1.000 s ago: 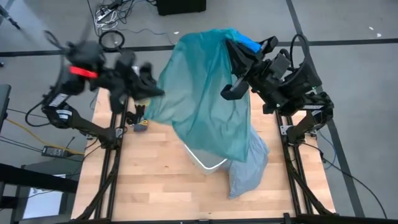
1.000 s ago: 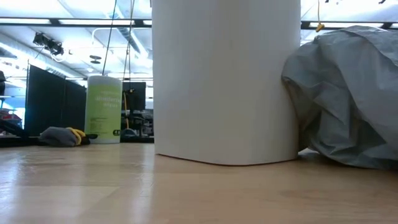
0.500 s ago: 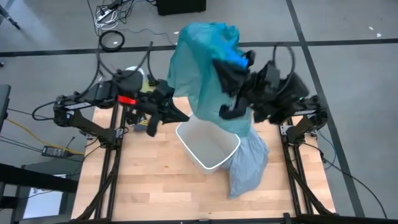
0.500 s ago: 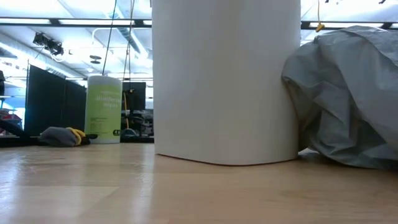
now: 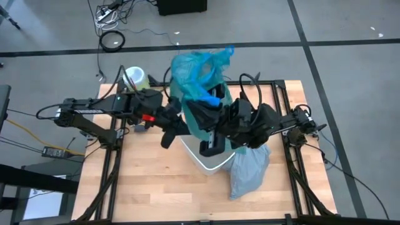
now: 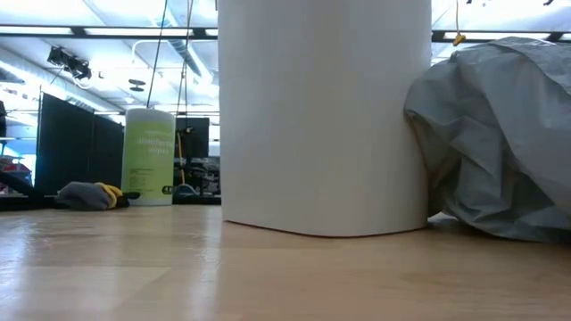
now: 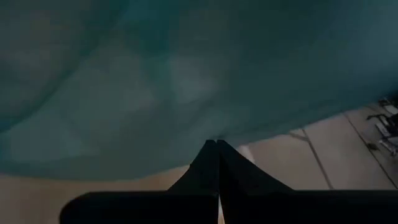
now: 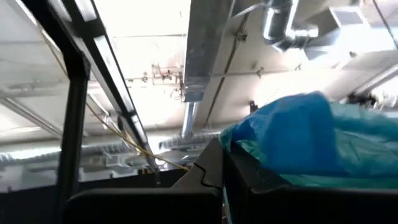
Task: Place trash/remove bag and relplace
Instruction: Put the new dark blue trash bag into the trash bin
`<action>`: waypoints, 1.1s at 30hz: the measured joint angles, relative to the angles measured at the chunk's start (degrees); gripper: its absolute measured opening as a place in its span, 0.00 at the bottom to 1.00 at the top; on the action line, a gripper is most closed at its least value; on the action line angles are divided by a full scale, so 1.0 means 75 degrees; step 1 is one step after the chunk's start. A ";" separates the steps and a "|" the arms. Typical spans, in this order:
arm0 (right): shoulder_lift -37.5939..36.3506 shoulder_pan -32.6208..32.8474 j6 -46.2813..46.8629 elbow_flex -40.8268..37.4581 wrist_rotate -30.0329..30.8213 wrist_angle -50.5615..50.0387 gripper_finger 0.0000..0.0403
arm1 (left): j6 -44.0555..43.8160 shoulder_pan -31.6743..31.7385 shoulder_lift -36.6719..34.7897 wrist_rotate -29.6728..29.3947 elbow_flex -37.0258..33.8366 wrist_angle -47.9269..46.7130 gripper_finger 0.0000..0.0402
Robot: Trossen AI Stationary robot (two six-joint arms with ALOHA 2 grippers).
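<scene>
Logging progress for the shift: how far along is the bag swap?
Done: the grey bag lies on the table beside the bin. In hand: right gripper, jaws shut, holds the teal bag bunched above the bin. Left: opening it into the bin.

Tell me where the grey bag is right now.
In the high view the grey bag lies crumpled on the table, right of centre, against the white bin. The low view shows it slumped at the bin's right side.
</scene>
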 joint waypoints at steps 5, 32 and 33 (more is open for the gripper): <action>0.0001 0.0239 0.0087 0.0000 0.0360 -0.0188 0.00 | -0.0025 -0.0167 0.0001 0.0041 -0.0199 -0.0439 0.00; -0.0017 0.0008 -0.3127 0.0003 0.3460 -0.0428 0.00 | 0.0546 -0.0505 -0.0750 -0.3126 0.2291 -0.3485 0.00; -0.0017 0.0049 -0.3201 0.0003 0.3460 -0.0426 0.00 | 0.0591 -0.0491 -0.0790 -0.4142 0.2697 -0.4264 0.00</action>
